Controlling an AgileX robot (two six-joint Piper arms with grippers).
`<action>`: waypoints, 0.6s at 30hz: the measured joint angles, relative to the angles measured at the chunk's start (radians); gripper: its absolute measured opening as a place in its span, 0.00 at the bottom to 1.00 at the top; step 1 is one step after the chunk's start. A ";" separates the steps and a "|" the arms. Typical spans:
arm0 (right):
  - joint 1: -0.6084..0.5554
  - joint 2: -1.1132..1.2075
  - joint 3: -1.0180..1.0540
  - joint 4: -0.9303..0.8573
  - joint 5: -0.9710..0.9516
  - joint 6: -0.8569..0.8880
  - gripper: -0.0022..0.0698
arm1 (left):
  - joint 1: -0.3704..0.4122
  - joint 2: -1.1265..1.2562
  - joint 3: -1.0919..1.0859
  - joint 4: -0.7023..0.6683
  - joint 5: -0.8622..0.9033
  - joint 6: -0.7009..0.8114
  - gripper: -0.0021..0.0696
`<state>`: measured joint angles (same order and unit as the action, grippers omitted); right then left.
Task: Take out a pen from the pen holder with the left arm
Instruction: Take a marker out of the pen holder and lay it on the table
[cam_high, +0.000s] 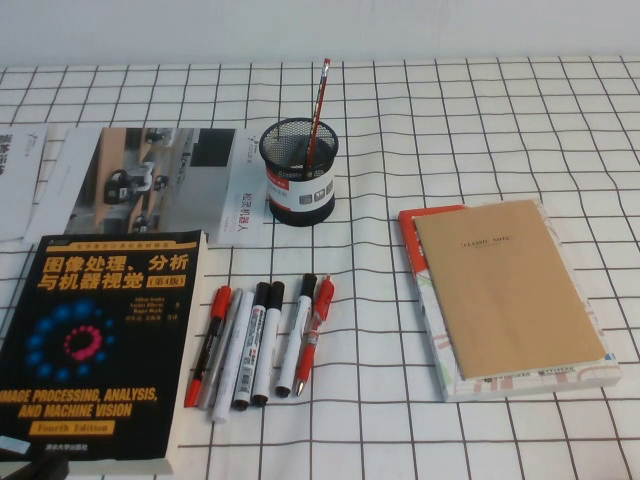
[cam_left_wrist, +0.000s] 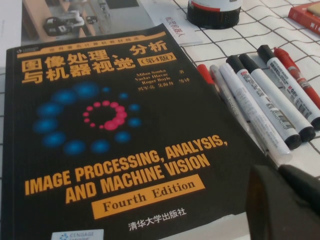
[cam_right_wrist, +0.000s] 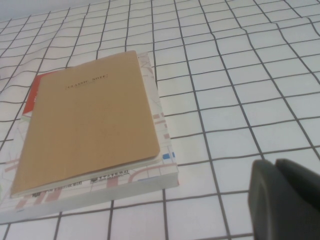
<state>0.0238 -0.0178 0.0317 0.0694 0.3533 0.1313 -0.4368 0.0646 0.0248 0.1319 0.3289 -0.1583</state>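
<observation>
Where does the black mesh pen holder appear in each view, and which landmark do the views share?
High view: pen holder stands upper centre, behind the pens.
Left wrist view: only its base shows, beyond the black textbook; left gripper hovers by that book.
Right wrist view: not in it; right gripper hovers over the cloth beside the tan notebook.
Shared landmark: red book under that notebook.

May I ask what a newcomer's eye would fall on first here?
The black textbook at near left and the mesh pen holder at centre back, one red pencil standing inside, a row of pens lying before it. The left gripper, shut, hangs by the textbook's near edge; the right gripper hangs near the tan notebook.
</observation>
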 joint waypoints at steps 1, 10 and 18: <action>0.000 0.000 0.000 0.000 0.000 0.000 0.01 | 0.000 0.000 0.000 0.000 0.000 0.000 0.03; 0.000 0.000 0.000 0.000 0.000 0.000 0.01 | 0.126 0.000 0.000 -0.024 0.002 0.000 0.03; 0.000 0.000 0.000 0.000 0.000 0.000 0.01 | 0.365 -0.073 0.000 -0.039 -0.008 0.045 0.03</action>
<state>0.0238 -0.0178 0.0317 0.0694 0.3533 0.1313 -0.0714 -0.0081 0.0248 0.0933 0.3210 -0.1132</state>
